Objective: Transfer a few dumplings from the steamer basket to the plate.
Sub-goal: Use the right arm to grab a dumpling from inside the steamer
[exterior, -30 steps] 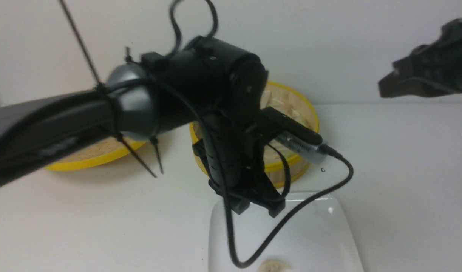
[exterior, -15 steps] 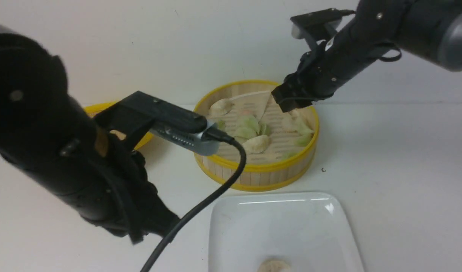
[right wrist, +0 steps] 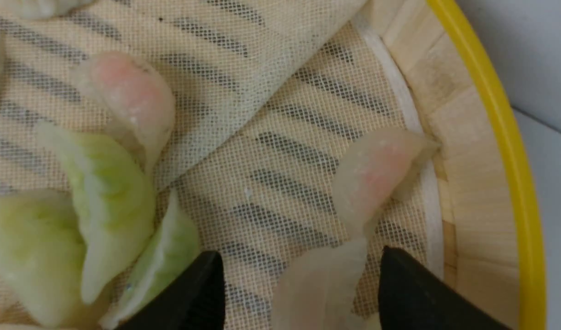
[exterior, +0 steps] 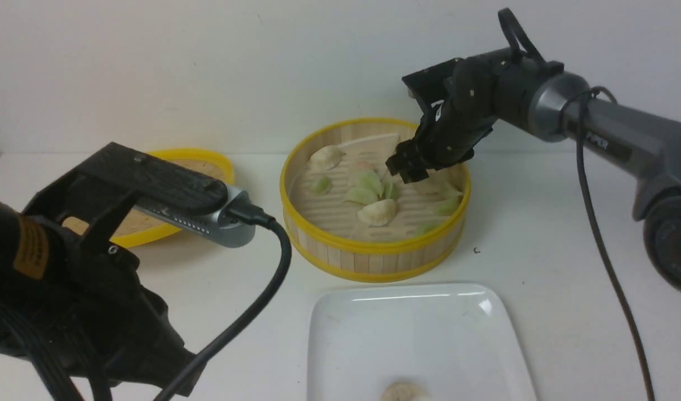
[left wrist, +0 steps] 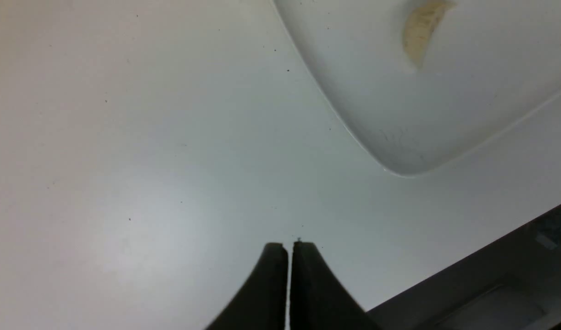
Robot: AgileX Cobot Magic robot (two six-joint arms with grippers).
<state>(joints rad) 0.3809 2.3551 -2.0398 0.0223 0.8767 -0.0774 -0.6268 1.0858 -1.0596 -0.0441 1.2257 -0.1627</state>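
The steamer basket (exterior: 373,248) stands mid-table and holds several dumplings: cream (exterior: 378,212), green (exterior: 367,181) and pinkish. My right gripper (exterior: 408,169) reaches down into its back right part, open. In the right wrist view its gripper (right wrist: 301,268) has a pale whitish dumpling (right wrist: 317,284) lying between the spread fingers, untouched, with a pinkish dumpling (right wrist: 376,174) just beyond. The white plate (exterior: 418,328) lies in front of the basket with one cream dumpling (exterior: 404,391) near its middle. My left gripper (left wrist: 288,246) is shut and empty over bare table beside the plate (left wrist: 399,114).
A flat yellow-rimmed lid (exterior: 215,161) lies left of the basket, partly behind my left arm's camera and cable (exterior: 262,301). A folded mesh liner (right wrist: 243,68) covers the basket floor. Green dumplings (right wrist: 110,197) crowd one side of my right gripper.
My left arm has pulled back from over the plate to the near left. My right arm has swung in from the right, dropped into the basket, and its jaws have opened.
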